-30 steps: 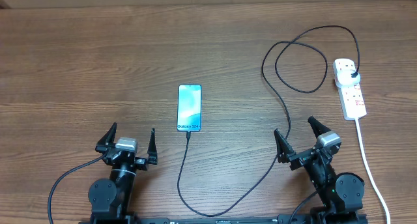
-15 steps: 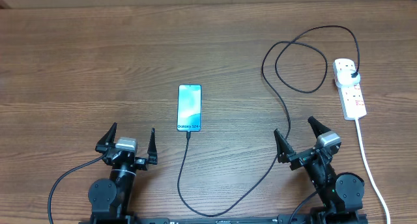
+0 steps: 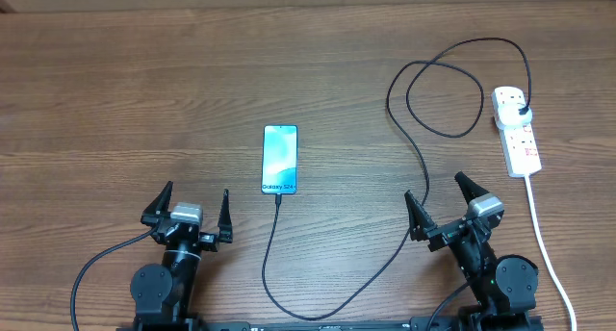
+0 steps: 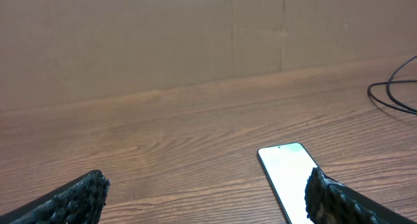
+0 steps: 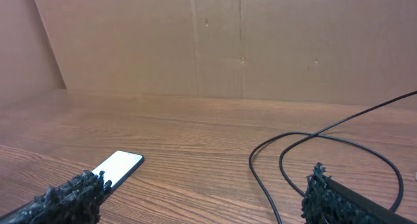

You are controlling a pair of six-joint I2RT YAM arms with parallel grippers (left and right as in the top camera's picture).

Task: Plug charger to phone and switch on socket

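Note:
The phone point(image 3: 280, 158) lies flat mid-table, its screen lit teal; it also shows in the left wrist view point(image 4: 285, 176) and the right wrist view point(image 5: 118, 167). The black charger cable point(image 3: 385, 264) has its tip at the phone's near end, loops across the table, and its plug point(image 3: 521, 113) sits in the white socket strip point(image 3: 518, 134) at the far right. The cable loop also shows in the right wrist view point(image 5: 273, 159). My left gripper point(image 3: 192, 211) is open and empty, near-left of the phone. My right gripper point(image 3: 441, 201) is open and empty, near the cable.
The strip's thick white cord point(image 3: 544, 244) runs down the right side past the right arm. A brown cardboard wall point(image 5: 215, 42) stands at the table's far edge. The table point(image 3: 115, 90) is dark wood.

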